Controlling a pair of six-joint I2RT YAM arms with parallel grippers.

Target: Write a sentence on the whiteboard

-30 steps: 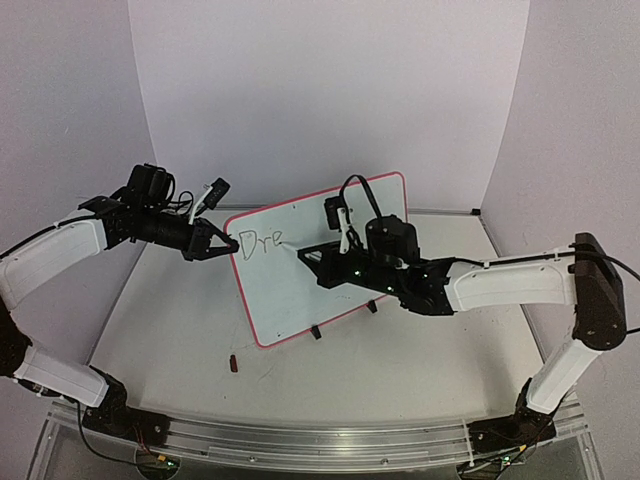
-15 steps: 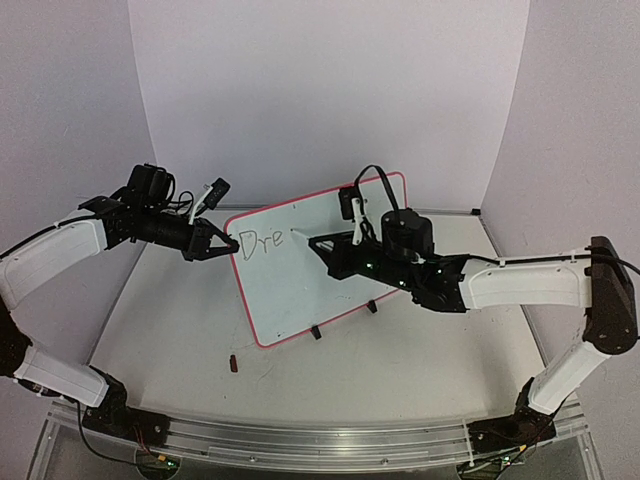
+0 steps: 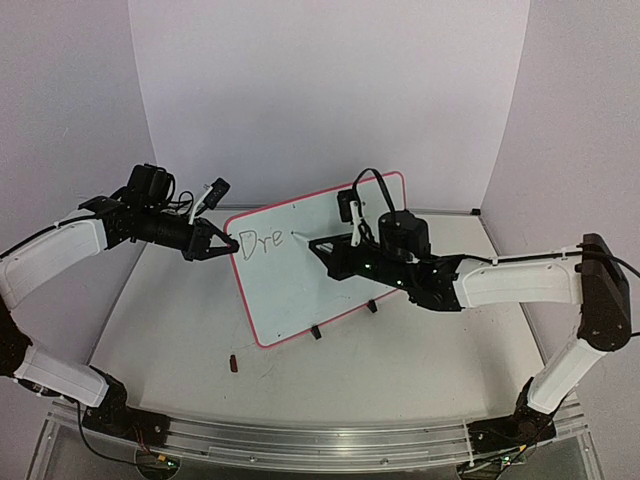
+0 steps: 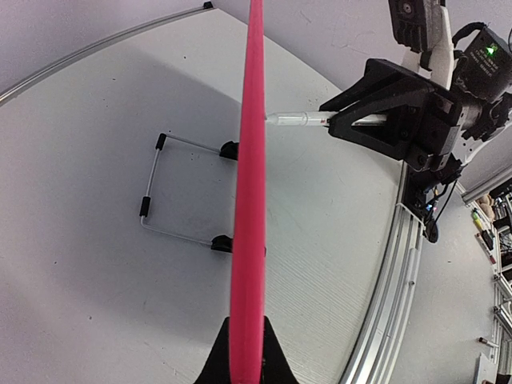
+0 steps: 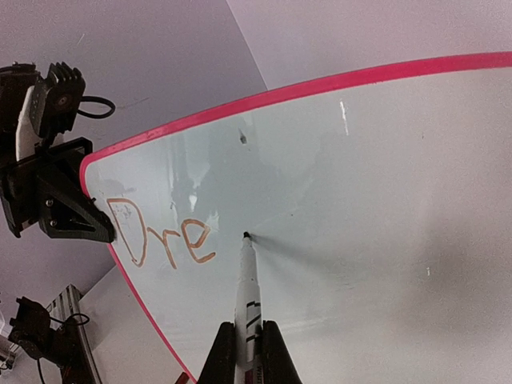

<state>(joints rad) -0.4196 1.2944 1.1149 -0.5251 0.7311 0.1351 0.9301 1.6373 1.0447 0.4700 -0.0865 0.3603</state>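
The whiteboard (image 3: 300, 290), white with a thin red frame, stands tilted on the table. The sentence reads only "Dre" (image 3: 262, 240), in thin slanted script near the board's upper left (image 5: 164, 240). My left gripper (image 3: 232, 243) is shut on the board's left edge, and the red frame (image 4: 252, 200) shows edge-on between its fingers (image 4: 210, 364). My right gripper (image 3: 318, 245) is shut on a white marker (image 5: 246, 288). The marker's dark tip sits at the board surface just right of the "e", and its shadow meets the tip.
A small dark red cap (image 3: 234, 363) lies on the table in front of the board. The board's wire stand (image 4: 152, 192) and black feet rest behind it. An aluminium rail (image 3: 300, 440) runs along the near edge. White walls enclose the back and sides.
My right gripper has shifted right and slightly up, carrying the marker tip from just past the "e" to a spot further right. The left gripper and the letters are unchanged.
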